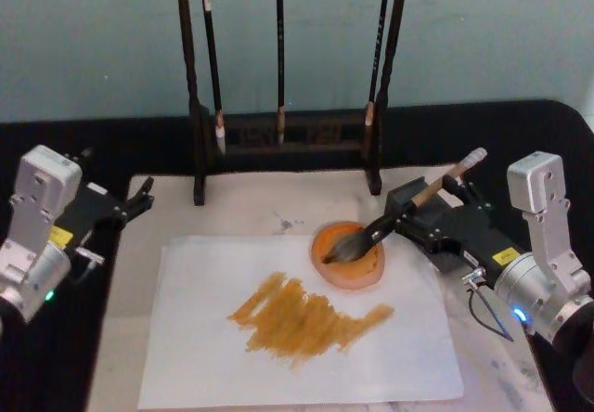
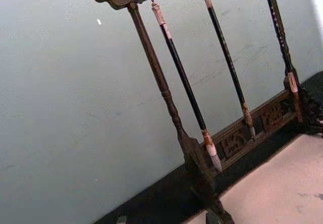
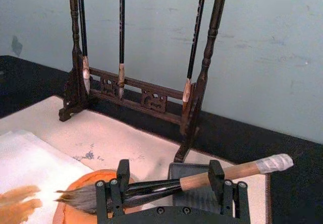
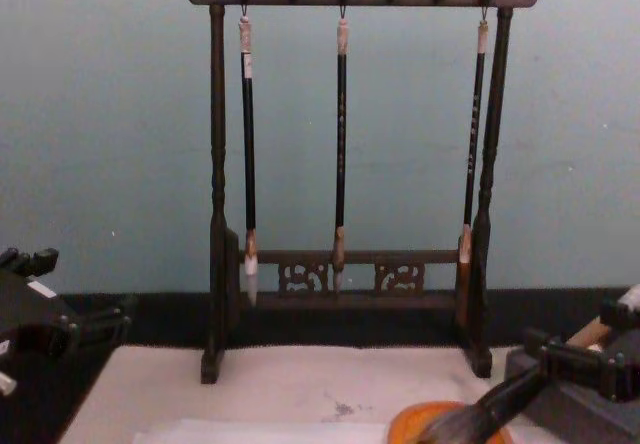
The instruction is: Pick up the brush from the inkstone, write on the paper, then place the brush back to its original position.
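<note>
The brush (image 1: 444, 181) lies tilted, its grey-brown bristles in an orange dish (image 1: 360, 270) and its tan handle over the dark grey inkstone (image 1: 405, 195). My right gripper (image 1: 409, 225) is at the brush's black ferrule, open. In the right wrist view its two fingertips (image 3: 122, 173) stand far apart and the brush (image 3: 237, 169) runs across both. The white paper (image 1: 390, 356) carries broad orange-brown strokes (image 1: 306, 319). My left gripper (image 1: 139, 199) stays parked at the table's left edge, open and holding nothing.
A dark wooden rack (image 1: 278, 138) with three thin black brushes (image 4: 341, 134) hanging from it stands at the back of the pale mat (image 1: 251, 208). The rack's right post (image 3: 199, 88) rises just behind the inkstone (image 3: 187, 169). Black tabletop surrounds the mat.
</note>
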